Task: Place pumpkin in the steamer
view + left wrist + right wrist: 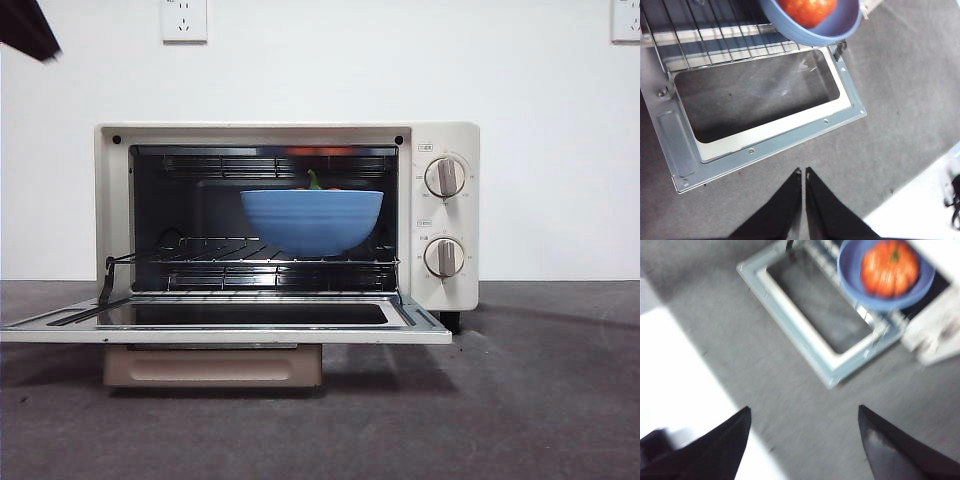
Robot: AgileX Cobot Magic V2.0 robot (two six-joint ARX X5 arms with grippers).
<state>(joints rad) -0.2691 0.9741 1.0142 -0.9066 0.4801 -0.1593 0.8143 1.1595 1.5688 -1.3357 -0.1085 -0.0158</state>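
Pumpkin sits in blue bowl on the wire rack inside the steamer, door dropped flat toward 6 o'clock. Left claw pinched narrow, empty, above the counter. Right claw spread wide, empty, high off the door. Placement looks done; best to back both arms straight off, clear of the door edge.
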